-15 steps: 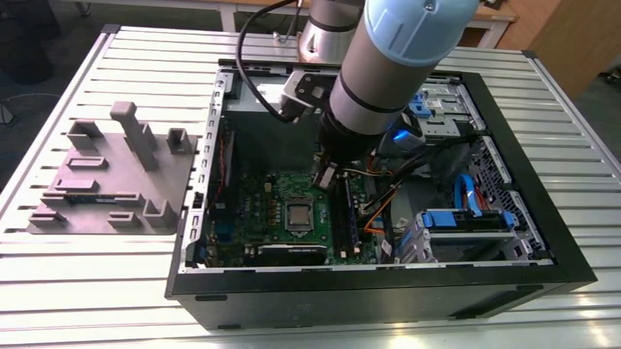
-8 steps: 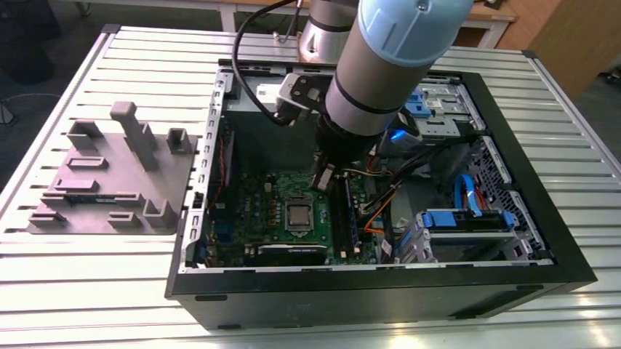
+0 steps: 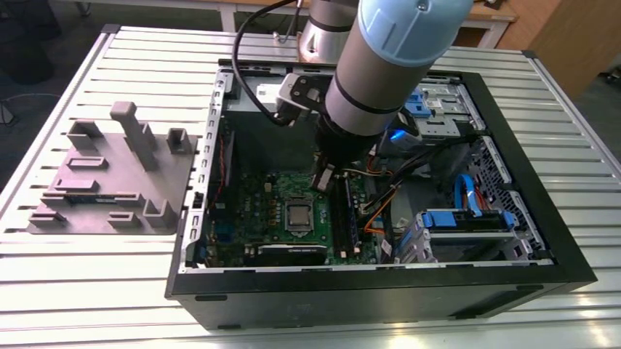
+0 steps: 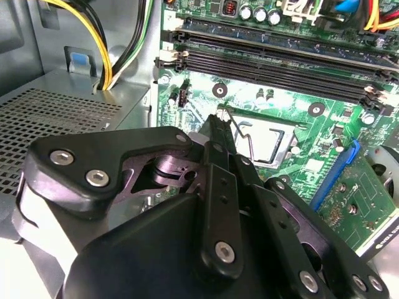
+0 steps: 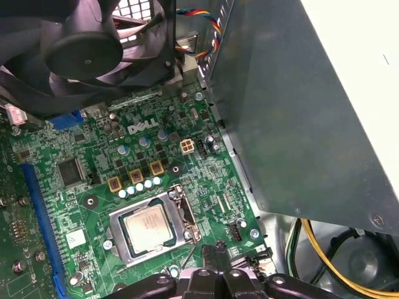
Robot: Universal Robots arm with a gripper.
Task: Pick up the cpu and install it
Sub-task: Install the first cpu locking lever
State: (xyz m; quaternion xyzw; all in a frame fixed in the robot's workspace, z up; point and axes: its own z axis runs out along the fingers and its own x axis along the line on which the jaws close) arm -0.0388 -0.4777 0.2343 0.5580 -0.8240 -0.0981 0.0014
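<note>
The cpu (image 5: pixel 148 227), a small square chip with a silver-grey top, lies flat in the metal-framed socket on the green motherboard (image 5: pixel 93 162) inside the open computer case. It also appears in the exterior view as the cpu (image 3: pixel 297 215) at the board's middle. My gripper (image 5: pixel 214 250) hangs just above the board beside the socket's edge, its two black fingers pressed together with nothing between them. In the second wrist view the gripper (image 4: pixel 218 117) tip stands next to the socket's thin wire lever (image 4: pixel 240 134). In the exterior view the gripper (image 3: pixel 325 179) hangs a little behind the cpu.
A big grey box (image 5: pixel 299 112) walls one side of the board, and a black fan (image 5: pixel 81 50) overhangs another. Black memory slots (image 4: pixel 274 59) and yellow cables (image 4: pixel 103 37) lie close by. Blue drive cages (image 3: pixel 466 222) fill the case's right. A grey fixture block (image 3: pixel 107 182) sits outside.
</note>
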